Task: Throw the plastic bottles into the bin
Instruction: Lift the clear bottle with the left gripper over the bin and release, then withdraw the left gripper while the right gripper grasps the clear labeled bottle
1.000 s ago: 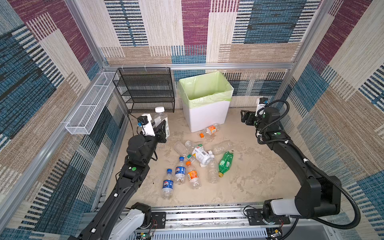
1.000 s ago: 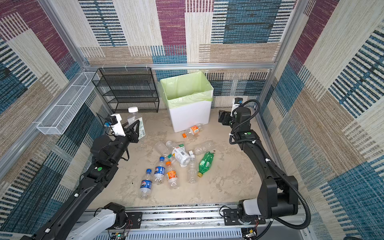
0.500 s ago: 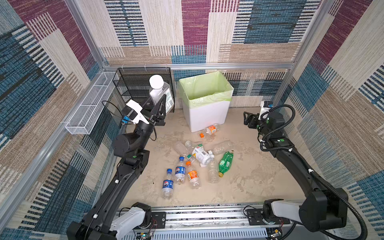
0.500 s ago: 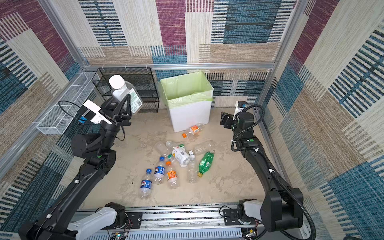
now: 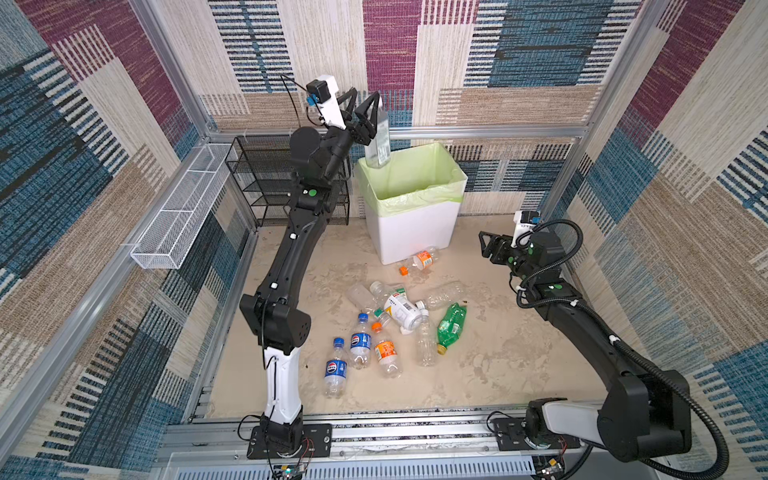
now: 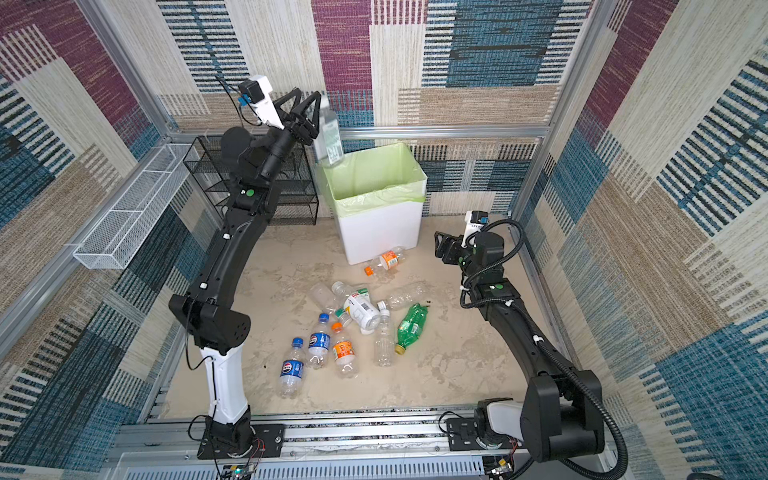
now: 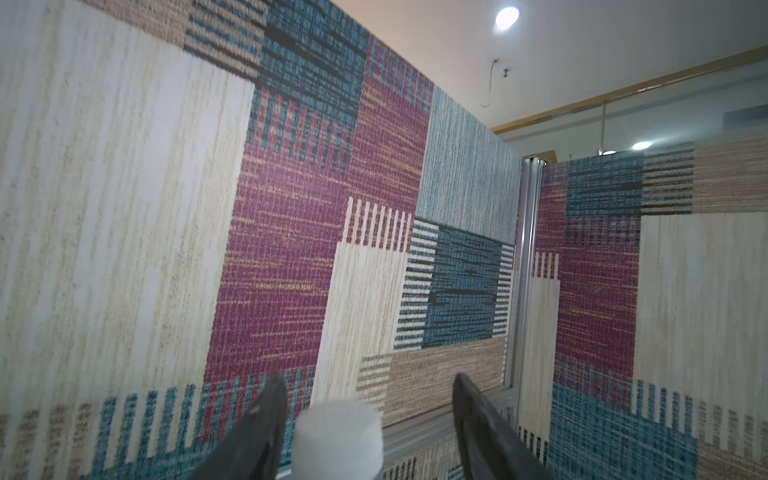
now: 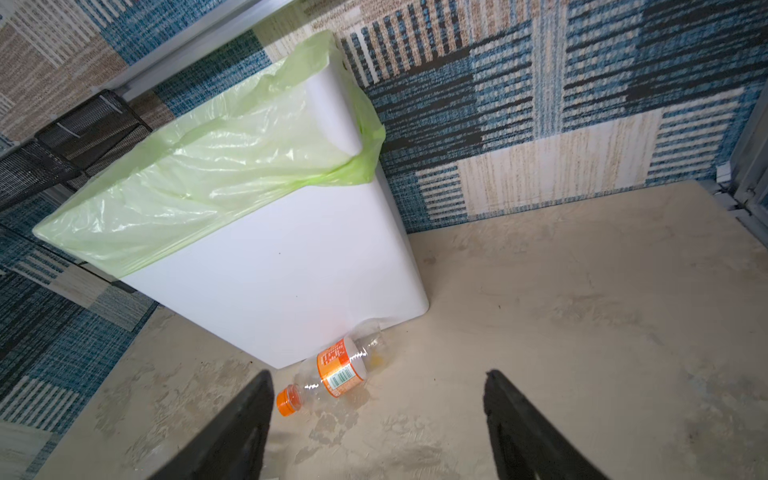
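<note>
The clear bottle [image 5: 379, 139] with the white cap [image 7: 337, 436] is hanging upright, cap up, right at my left gripper [image 5: 365, 92]. Its lower end is showing over the rim of the bin [image 5: 415, 232], at the corner nearest the black wire rack [image 5: 266, 178]. I am holding those jaws spread wide. In the wrist view the cap is sitting close by one finger and well apart from the other, so I am judging the bottle loose rather than gripped.

In both top views it is lining up with the edge of the pale green bag [image 5: 409, 195], not the middle of the opening, and I cannot tell whether it is fully inside the rim line. That is what is worrying me. A bottle going down this near the corner could clip the rim, tip over and land between bin and rack, or drag the folded bag down with it.

My right gripper [image 5: 483, 245] is hovering low beside the bin, jaws apart and holding nothing. It is facing the orange-labelled bottle [image 8: 338, 368] that is lying against the foot of the bin. Being round and light, that bottle could roll away under one finger, or I could nudge the bin itself. The other bottles [image 5: 399, 320] are lying scattered on the floor [image 5: 519, 374], so most of the job is waiting.
</note>
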Robot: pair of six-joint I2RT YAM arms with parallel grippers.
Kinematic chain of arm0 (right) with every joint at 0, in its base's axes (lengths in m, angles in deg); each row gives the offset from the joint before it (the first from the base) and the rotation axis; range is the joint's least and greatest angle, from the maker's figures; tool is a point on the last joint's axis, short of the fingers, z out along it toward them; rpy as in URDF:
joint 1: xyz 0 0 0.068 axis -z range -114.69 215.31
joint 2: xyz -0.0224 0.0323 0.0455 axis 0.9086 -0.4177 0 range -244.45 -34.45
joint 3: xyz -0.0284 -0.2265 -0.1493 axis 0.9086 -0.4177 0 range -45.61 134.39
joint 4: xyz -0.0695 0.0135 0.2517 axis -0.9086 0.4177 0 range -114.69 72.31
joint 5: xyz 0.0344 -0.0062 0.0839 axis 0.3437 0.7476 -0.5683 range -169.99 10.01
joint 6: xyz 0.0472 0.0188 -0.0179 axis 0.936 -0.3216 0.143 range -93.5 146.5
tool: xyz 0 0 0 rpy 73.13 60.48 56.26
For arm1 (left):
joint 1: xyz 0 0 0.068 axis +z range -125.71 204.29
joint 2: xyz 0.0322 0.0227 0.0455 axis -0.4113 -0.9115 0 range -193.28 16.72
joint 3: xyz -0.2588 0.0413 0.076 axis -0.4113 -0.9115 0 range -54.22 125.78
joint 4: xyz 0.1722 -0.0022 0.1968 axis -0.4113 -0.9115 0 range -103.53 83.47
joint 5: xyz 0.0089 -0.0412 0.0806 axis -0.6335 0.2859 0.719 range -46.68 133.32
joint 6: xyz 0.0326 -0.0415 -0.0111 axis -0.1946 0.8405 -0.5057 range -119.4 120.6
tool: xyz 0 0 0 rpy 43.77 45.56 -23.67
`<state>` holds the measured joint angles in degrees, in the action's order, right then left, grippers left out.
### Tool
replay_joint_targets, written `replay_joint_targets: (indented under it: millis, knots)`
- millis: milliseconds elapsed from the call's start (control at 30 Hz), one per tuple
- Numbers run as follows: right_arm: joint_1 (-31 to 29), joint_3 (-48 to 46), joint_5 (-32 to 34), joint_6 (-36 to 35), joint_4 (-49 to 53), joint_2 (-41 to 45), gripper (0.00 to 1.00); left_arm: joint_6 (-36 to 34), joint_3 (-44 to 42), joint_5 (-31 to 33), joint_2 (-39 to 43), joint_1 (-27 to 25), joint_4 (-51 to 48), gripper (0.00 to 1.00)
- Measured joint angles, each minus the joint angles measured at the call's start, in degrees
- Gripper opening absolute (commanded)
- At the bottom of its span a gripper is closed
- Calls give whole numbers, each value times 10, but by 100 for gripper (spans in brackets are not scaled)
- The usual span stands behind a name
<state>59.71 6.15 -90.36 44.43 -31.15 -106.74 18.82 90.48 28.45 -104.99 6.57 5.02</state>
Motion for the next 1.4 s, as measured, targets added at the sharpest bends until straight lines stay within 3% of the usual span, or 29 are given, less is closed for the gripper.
replay_joint_targets:
  millis: [167, 333, 500, 967, 1233, 1400]
  knots:
    - [0, 0, -7, 0, 3, 3, 81, 11, 23, -20, -19, 0, -112, 76]
    - [0, 5, -17, -3, 9, 1, 83, 7, -87, -20, 44, 3, -144, 76]
    - [-19, 34, -31, -38, 52, -20, 87, -20, -228, -20, 158, 16, -156, 76]
    - [-249, 142, -52, -212, 245, -125, 92, -92, -601, 10, 422, 129, -308, 76]
    - [-335, 177, -43, -236, 305, -212, 95, -106, -735, 25, 476, 171, -322, 76]
    - [-367, 214, -16, -238, 320, -266, 95, -105, -764, 8, 483, 190, -299, 76]
